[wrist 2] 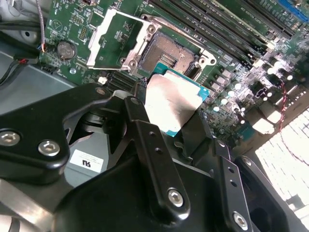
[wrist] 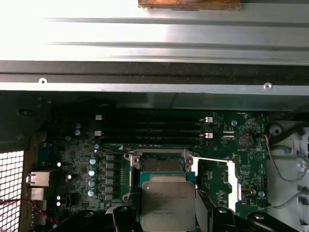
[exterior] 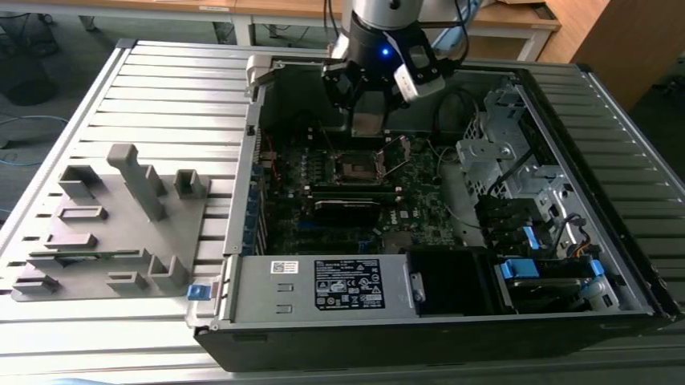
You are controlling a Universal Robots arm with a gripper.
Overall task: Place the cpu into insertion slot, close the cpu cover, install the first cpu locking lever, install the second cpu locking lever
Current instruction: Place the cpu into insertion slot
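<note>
Hanging inside the open case [exterior: 557,317], the gripper [exterior: 367,120] has its jaws clamped on two opposite edges of the cpu [wrist 2: 173,105]. It holds the cpu clear above the board [wrist: 77,159], close to the slot [wrist: 161,164] but not in it. I'd say this is the first step, placing the cpu, and it is only part way through. The slot sits near the middle of the board with the memory rails [wrist: 154,130] between it and the case wall, and it is bare, with its contacts showing. The cover [wrist 2: 99,36] is thrown back off its hinge and stands up along one side of the slot, so nothing has been closed or latched. Seating the cpu looks to me like a job that needs it square and centred over the rim, then lowered flat without tipping. The cpu has its dull metal face up and its green edge around it, and it looks about level with the board. It is near enough square that there's no real long axis. In the first wrist view its sides run close to parallel with the slot's rim.
</note>
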